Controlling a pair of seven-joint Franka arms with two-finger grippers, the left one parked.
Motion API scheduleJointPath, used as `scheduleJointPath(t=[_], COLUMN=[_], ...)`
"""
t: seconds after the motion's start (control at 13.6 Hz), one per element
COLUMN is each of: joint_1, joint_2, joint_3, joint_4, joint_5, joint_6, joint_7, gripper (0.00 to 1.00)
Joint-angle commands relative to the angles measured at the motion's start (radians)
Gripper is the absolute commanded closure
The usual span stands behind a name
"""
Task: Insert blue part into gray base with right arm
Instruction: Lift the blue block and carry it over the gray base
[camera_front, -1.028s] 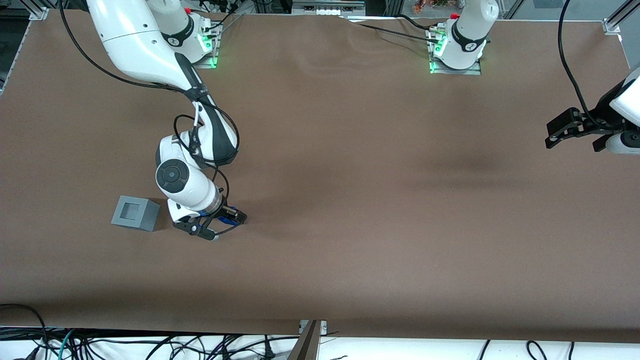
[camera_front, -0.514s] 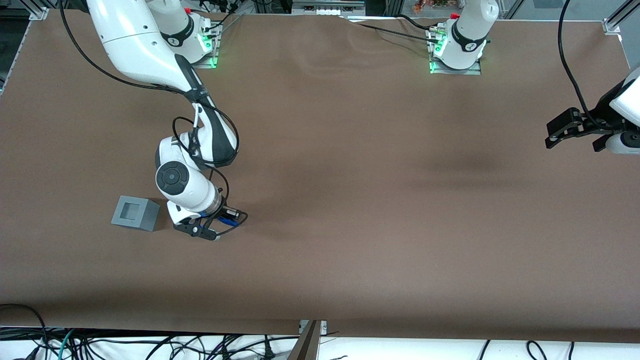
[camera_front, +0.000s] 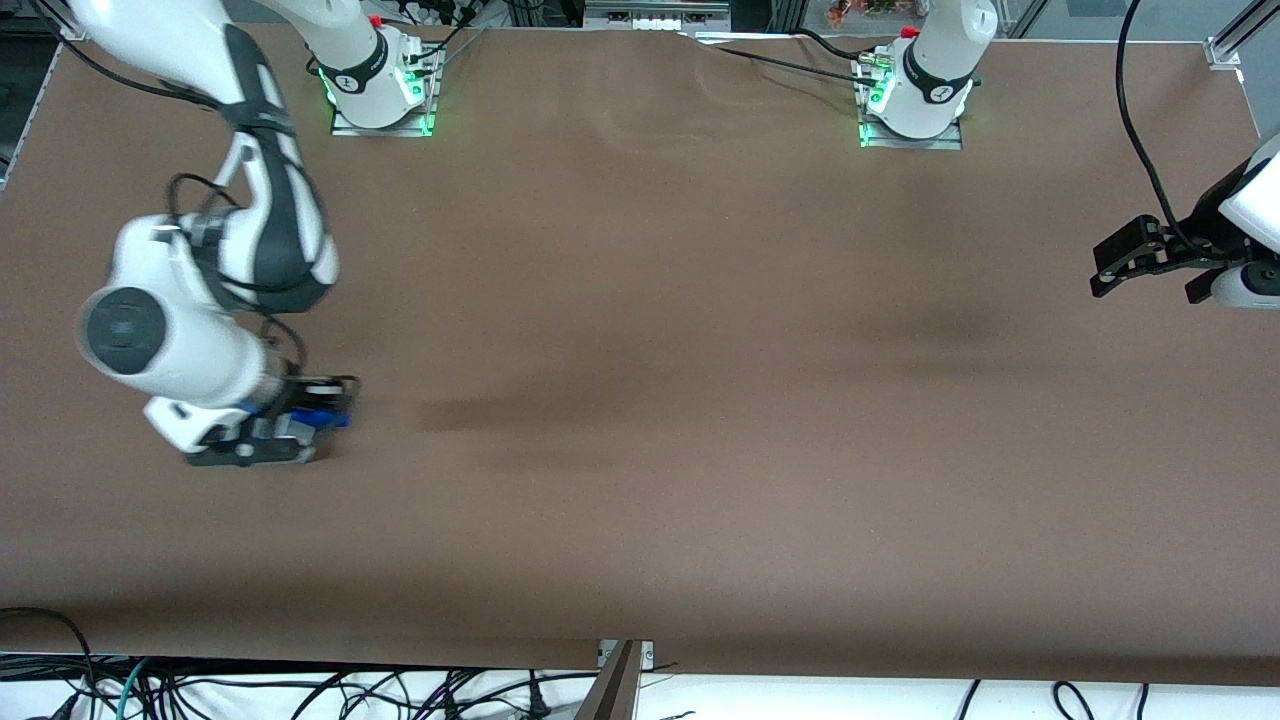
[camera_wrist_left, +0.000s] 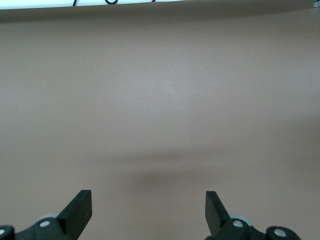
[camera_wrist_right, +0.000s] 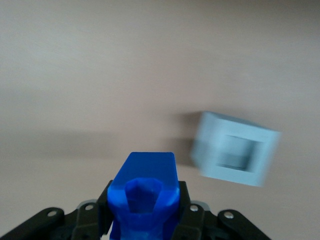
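One end effector (camera_front: 300, 425), on the right arm (camera_front: 170, 340), was clamped shut on the blue part (camera_wrist_right: 144, 192), carrying it above the brown desk (camera_front: 700, 400) near the gray base (camera_wrist_right: 235, 148). Transport seemed underway; next, the part needed centring over the base's square recess, then lowering.

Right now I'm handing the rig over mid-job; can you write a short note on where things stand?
Gripper: shut on the blue part, held up off the table at the working arm's end.
Gray base: on the table, recess facing up and empty; the wrist camera shows it apart from the blue part, not under it. The front view hides it under the arm.
Done: pick-up.
Left: line the blue part up over the recess, lower it in, release.
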Motion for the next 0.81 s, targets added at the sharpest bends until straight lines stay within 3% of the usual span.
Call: scheduleJointPath(t=[0.0,0.22,0.73], joint_1=[-0.039,-0.109,-0.145], joint_2=[-0.017,-0.011,0.048], joint_3=[-0.033,-0.031,-0.03], joint_4=[-0.024,-0.023,-0.024], joint_5=[0.011,0.08,0.122], joint_6=[-0.019,-0.008,0.076], joint_7=[-0.157,-0.26,-0.285], gripper=[0.92,0.92,0.91])
